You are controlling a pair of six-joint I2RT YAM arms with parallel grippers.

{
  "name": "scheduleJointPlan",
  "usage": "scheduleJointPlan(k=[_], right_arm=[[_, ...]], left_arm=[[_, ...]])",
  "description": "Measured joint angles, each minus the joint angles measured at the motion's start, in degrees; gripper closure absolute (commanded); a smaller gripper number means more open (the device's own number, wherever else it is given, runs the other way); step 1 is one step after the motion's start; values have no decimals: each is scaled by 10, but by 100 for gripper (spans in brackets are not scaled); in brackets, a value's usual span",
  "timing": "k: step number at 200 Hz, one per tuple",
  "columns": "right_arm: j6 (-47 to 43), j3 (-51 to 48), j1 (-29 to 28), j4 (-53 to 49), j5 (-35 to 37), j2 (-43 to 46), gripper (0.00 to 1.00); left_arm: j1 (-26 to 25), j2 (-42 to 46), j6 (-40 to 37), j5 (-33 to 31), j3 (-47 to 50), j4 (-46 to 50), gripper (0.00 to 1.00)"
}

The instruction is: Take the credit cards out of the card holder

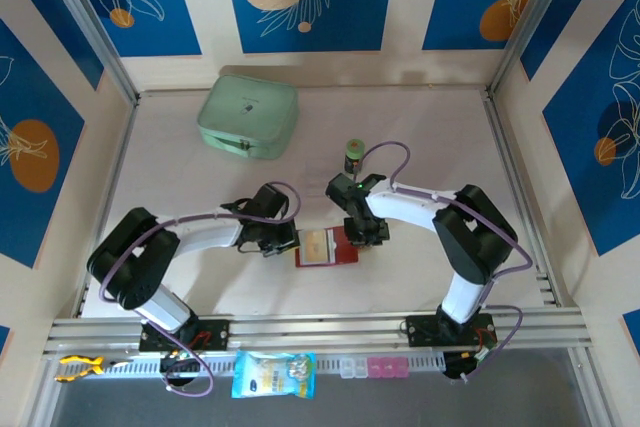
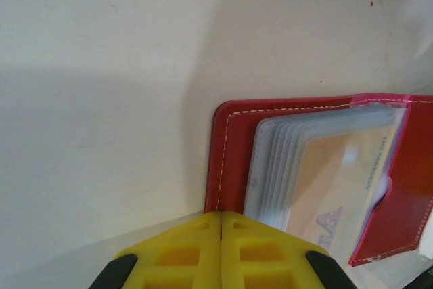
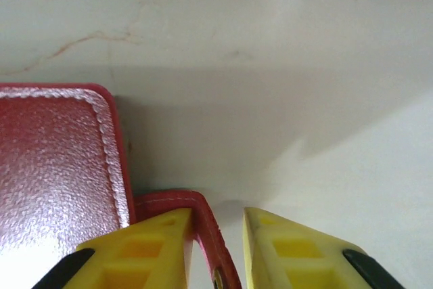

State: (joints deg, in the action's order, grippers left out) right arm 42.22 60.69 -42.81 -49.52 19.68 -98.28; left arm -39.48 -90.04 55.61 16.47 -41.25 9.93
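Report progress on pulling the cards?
Done: card holder lies open, sleeves showing. In hand: left tool shut at its corner; right tool, jaws apart, straddles the strap tab. Left: all extraction; a card sits sleeved.

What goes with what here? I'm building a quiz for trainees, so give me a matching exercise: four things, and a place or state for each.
Things:
1. card holder
2. zip case
3. left gripper
4. right gripper

Places or states:
A. jaws apart, strap tab between them
B. far side of the table, left of centre
C. fingers pressed together
D. lying open, clear sleeves showing

Pairs: 1-D, 2-B, 3-C, 4-A
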Motion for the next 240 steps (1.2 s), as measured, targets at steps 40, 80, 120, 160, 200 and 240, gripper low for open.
scheduleJointPlan(k=[40,80,120,160,200,240], right_arm=[[0,3,0,-32,-8,67,71],[0,37,-10,-71,-11,100,71],[1,97,-39,-83,-26,103,72],[0,139,-67,-65,-71,69,73],[0,134,-67,-44,-86,-6,73],[-1,100,-51,-31,-86,-36,73]], left_arm=[[0,5,0,0,3,2,94],[0,6,0,0,4,3,94],[0,6,0,0,4,4,94],[0,6,0,0,4,5,94],[0,6,0,0,4,6,94],[0,6,0,0,4,6,94]])
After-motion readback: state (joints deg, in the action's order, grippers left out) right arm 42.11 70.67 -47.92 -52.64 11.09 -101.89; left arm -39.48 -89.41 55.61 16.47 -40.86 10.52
